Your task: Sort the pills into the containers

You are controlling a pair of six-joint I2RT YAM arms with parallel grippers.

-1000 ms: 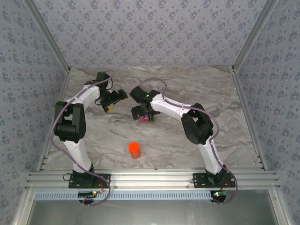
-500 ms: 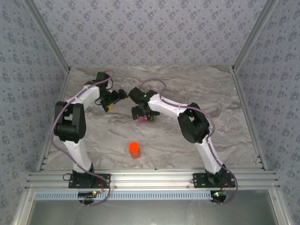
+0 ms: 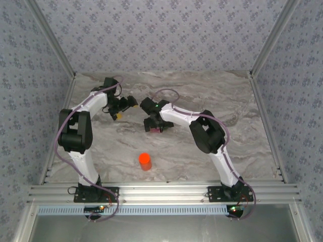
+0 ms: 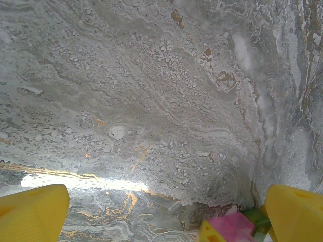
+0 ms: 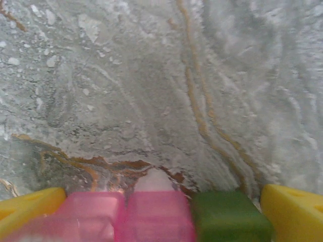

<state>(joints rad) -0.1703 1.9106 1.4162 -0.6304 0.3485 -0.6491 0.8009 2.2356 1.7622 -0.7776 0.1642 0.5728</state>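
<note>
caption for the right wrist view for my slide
Small joined box of translucent pink and olive-green compartments sitting between yellow fingertips of the right gripper over grey marbled tabletop

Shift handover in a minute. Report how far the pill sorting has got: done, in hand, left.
Done: nothing I can confirm; what the compartments hold can't be made out. In hand: the right claw is open around the pink-and-green containers; the left claw hangs open beside them, empty. Left: probably all the sorting. The orange bottle stands upright apart from both claws, untouched.
</note>
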